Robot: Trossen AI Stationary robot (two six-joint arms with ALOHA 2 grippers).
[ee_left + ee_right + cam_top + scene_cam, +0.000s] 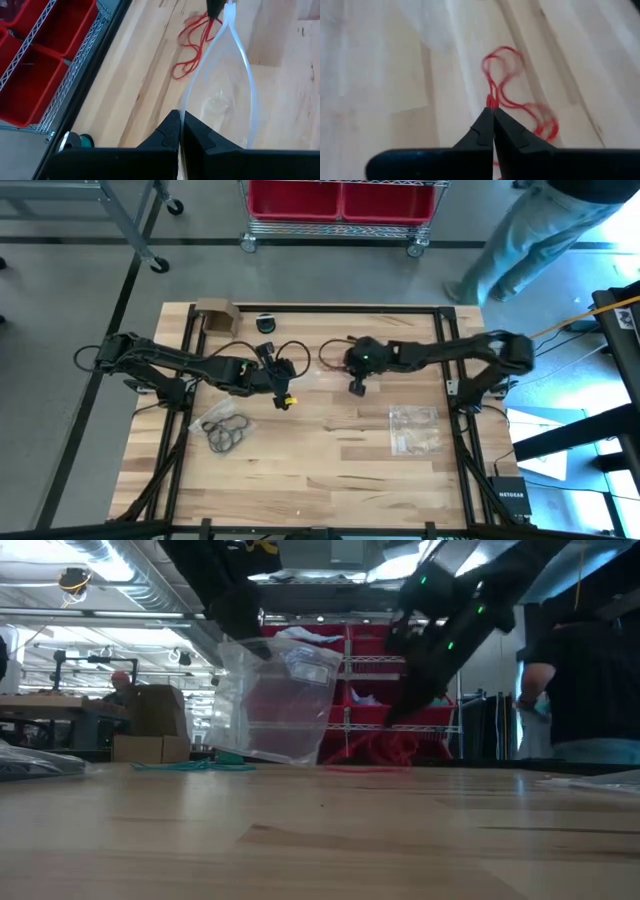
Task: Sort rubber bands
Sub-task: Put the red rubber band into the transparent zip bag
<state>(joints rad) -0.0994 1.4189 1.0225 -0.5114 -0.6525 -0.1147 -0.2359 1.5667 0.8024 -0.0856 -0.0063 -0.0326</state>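
High view showed the table (330, 470) with both arms reaching toward its middle. The left gripper (179, 131) was clamped shut on the edge of a clear bag (235, 75), which stretched ahead of its fingertips. Just beyond the bag's far end, the right gripper (493, 116) had pinched shut on red bands (512, 95), whose loops trailed on the wood before its tips.
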